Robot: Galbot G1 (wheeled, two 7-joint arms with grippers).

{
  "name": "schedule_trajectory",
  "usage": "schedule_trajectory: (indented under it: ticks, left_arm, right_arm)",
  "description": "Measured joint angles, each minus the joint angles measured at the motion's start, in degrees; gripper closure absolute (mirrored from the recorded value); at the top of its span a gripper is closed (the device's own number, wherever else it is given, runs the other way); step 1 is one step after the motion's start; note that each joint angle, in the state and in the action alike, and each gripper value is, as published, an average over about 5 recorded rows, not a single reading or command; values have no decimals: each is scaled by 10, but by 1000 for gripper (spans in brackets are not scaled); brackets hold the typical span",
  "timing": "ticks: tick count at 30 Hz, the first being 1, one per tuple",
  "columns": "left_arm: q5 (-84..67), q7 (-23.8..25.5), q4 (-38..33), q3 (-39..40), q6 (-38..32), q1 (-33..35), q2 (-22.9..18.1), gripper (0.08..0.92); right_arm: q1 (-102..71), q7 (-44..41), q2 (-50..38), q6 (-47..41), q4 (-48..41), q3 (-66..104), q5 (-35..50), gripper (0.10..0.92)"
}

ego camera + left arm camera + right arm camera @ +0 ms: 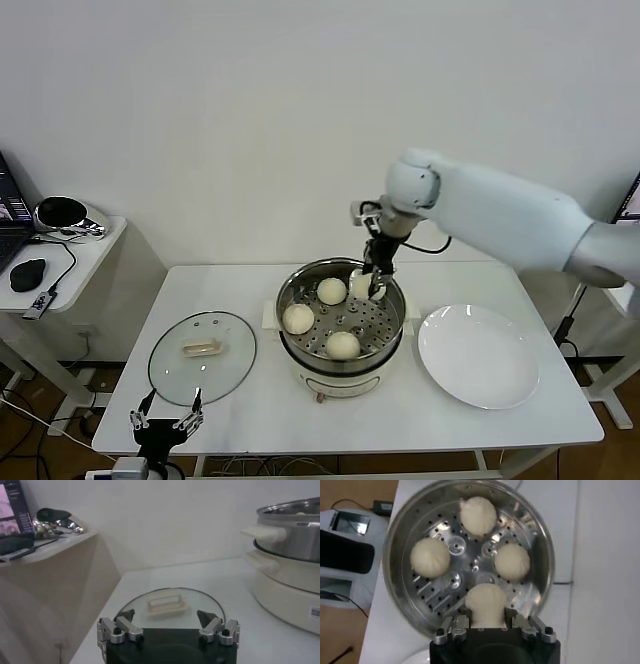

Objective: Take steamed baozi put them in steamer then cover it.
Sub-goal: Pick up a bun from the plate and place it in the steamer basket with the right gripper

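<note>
The steamer (292,352) stands mid-table, its perforated tray (451,581) bare between the buns. Three steamed baozi lie on the tray: one at the back (332,291), one on the left (298,318), one at the front (343,345). My right gripper (371,287) hangs just inside the pot's back right rim, shut on another baozi (485,602) that sits low over the tray. The cover (228,368), a glass lid with a cream handle (166,604), lies flat on the table to the left. My left gripper (166,418) waits open at the front left edge, short of the lid.
A white plate (478,356) lies right of the steamer. A side table with a laptop, mouse and a shiny object (62,214) stands at the far left. The steamer's white base and side handle (262,532) rise to the right in the left wrist view.
</note>
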Motion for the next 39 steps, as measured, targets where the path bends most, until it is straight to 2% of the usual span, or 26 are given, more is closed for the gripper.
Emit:
schedule_trajectory:
  ticks: [21,24,34,39]
  left_arm:
    - [-1,1,12,10,1,-6,-6,177]
    - [-1,1,11,11,1,-5,-6,177]
    - [-1,1,9,16,1,-5,-10,177]
    - [-1,1,11,17,2,-7,-12,177]
  right_arm:
    - [-68,10,12,2,-21,12,-80,585]
    - [-70,14,8,0,-18,17,-78,534]
    - [-61,20,-15,-9,5,31,-59,252]
    - [-33,13,-49,-11,37,34,-35,205]
